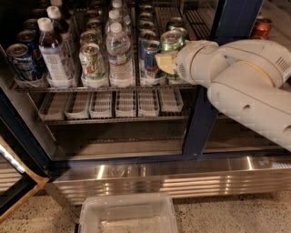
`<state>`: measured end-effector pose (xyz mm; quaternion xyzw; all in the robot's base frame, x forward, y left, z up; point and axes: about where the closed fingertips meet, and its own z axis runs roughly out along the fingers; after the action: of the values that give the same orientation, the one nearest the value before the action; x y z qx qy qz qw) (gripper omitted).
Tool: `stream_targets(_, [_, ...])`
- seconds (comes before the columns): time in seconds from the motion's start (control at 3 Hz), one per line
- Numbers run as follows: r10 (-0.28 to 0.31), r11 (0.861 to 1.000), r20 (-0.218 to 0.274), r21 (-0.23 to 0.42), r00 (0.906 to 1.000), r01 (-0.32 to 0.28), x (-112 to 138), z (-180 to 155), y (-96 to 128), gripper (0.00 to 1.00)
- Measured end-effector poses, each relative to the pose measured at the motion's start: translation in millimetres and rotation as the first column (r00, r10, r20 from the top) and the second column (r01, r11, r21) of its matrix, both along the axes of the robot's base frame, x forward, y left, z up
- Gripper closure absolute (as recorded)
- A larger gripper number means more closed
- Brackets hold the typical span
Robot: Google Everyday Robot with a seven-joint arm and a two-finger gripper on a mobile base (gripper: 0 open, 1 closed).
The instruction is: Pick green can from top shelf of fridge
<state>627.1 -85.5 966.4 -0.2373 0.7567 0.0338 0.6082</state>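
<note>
Top shelf [68,88] of fridge [202,123], front row: blue can [20,61], labelled bottle [52,57], white printed can [92,61], water bottle [119,57], blue-silver can [149,57], then green can [171,41] in the rightmost lane. Tool [165,62] sits against the green can's lower front. The tool is shut; can't tell whether it is gripping.

Gripper [164,63] sat at green can [171,41] on top shelf [68,88], mostly hidden behind wrist [195,61]; I couldn't see can's lower half. Back-row cans [93,13] were dim but visible. Bin [127,200] was cut off at bottom edge, arm [245,91] at right.
</note>
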Motion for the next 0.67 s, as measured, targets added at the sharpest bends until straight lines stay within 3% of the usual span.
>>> stream_targets(0.67, [0.016, 1.000, 0.008, 0.012, 0.9998, -0.017, -4.4, 3.9, 8.6, 1.00])
